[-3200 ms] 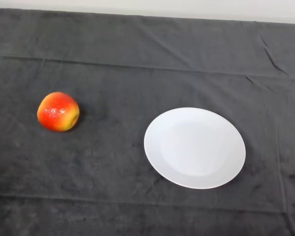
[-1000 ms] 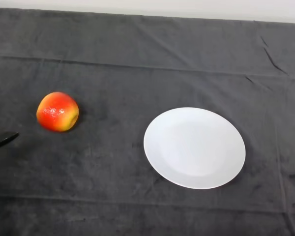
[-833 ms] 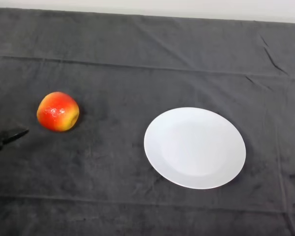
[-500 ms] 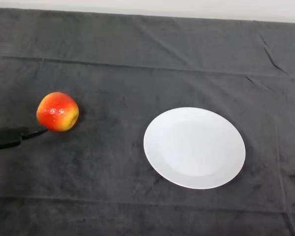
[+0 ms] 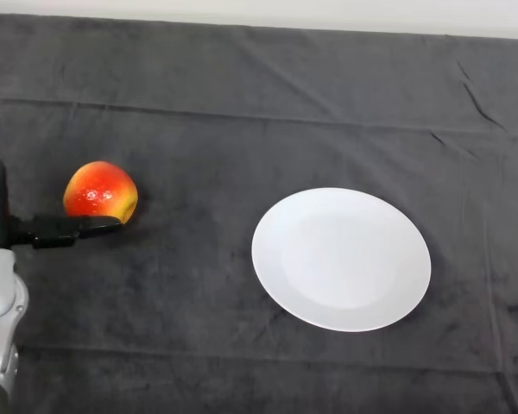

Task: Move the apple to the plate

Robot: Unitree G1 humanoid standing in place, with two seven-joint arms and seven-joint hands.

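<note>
Near the table's left edge your hand reaches the apple with fingers straight, holding nothing — the plate waits bare, so grasp and carry remain.

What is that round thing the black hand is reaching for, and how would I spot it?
Start from the dark cloth over the table and find the white plate right of centre. Look well to its left, near the cloth's left edge: there sits an apple, with a finger of the black hand at its lower front. It is the only round red-and-yellow thing there.
</note>
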